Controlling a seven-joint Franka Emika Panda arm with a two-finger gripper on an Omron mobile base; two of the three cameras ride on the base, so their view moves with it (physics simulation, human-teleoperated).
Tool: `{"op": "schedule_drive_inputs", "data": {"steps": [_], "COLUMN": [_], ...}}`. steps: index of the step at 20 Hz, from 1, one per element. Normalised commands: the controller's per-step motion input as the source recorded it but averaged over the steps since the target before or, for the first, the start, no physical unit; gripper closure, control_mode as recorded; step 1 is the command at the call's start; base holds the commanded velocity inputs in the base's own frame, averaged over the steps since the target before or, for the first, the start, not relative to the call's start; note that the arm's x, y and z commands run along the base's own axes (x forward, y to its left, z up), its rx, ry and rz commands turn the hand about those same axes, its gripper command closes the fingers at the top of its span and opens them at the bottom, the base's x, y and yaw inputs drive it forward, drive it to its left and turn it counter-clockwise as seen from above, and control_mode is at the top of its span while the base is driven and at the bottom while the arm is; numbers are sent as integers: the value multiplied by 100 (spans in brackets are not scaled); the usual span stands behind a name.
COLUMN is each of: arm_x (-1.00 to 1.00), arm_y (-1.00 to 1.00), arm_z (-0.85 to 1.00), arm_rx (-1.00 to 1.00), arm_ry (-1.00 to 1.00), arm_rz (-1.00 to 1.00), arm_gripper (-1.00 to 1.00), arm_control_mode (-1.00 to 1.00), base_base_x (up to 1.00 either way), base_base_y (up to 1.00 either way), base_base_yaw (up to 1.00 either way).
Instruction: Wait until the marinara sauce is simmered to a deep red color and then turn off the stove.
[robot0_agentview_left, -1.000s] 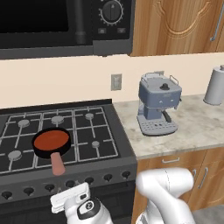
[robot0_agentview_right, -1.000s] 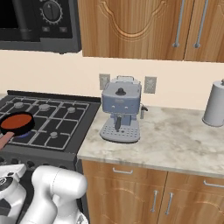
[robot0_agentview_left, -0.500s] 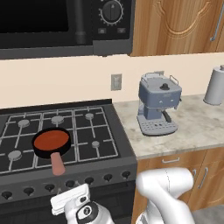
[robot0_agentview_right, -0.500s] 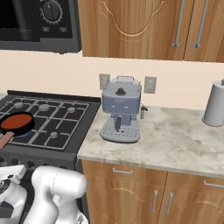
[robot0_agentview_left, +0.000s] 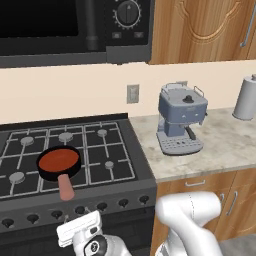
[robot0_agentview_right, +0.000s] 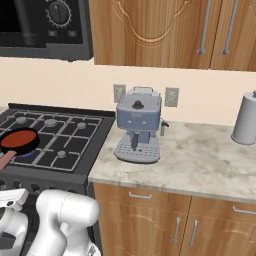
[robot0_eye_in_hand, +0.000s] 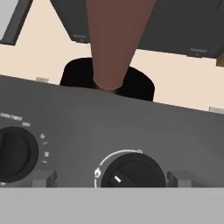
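End effector (robot0_eye_in_hand: 112, 186) faces stove knob (robot0_eye_in_hand: 135, 171); opening unclear.

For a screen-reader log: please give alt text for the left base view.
A small black pan of deep red marinara sauce sits on the black stove, its handle toward the front knobs. A grey-blue coffee machine stands on the counter to the right, under wooden cabinets.

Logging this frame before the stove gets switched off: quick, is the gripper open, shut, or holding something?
Gripper: cannot be told; it sits low before the stove's knob row, with its fingertips hidden.
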Motion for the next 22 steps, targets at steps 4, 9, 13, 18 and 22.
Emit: {"op": "schedule_drive_inputs", "data": {"steps": [4,9,13,18,22], "arm_x": [0,0,1,1,6], "arm_y": [0,0,0,-1,0], "arm_z": [0,0,0,0,0], "arm_rx": [0,0,0,0,0], "arm_ry": [-1,-1,0,0,0], "arm_rz": [0,-2,-2,-1,-1], "arm_gripper": [-100,-100,-100,-100,-100], "arm_control_mode": [-100,-100,-100,-100,-100], "base_base_x": [0,0,0,0,0], "base_base_y": [0,0,0,0,0], "base_base_yaw": [0,0,0,0,0]}}
